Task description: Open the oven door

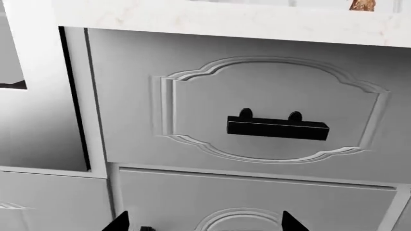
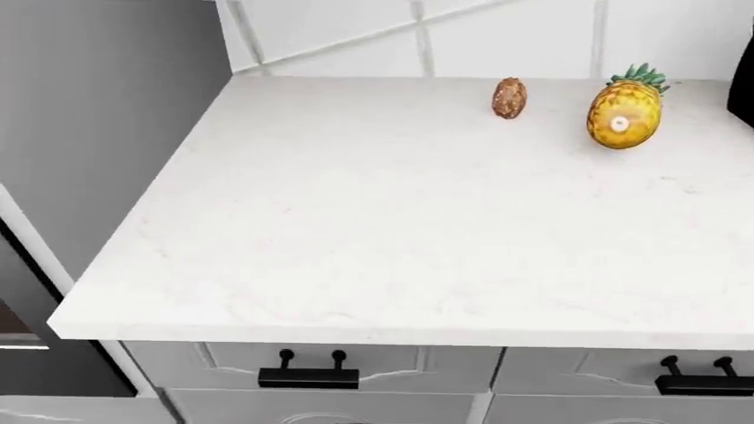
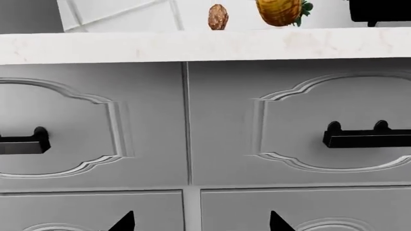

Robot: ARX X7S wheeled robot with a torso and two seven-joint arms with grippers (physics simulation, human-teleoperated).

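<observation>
Left gripper: black fingertips spread apart, holding nothing, facing a light-grey drawer front with a black bar handle ahead of it. Right gripper: fingertips likewise apart and empty, facing the seam between two drawer fronts; a second handle ahead. White countertop above both, bearing a pineapple and a brown nut-like item. Oven door: cannot be identified with certainty; a dark panel shows beyond the left gripper's side.

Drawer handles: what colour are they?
Black bar handles on light-grey drawer fronts; clearest in the left wrist view.
</observation>
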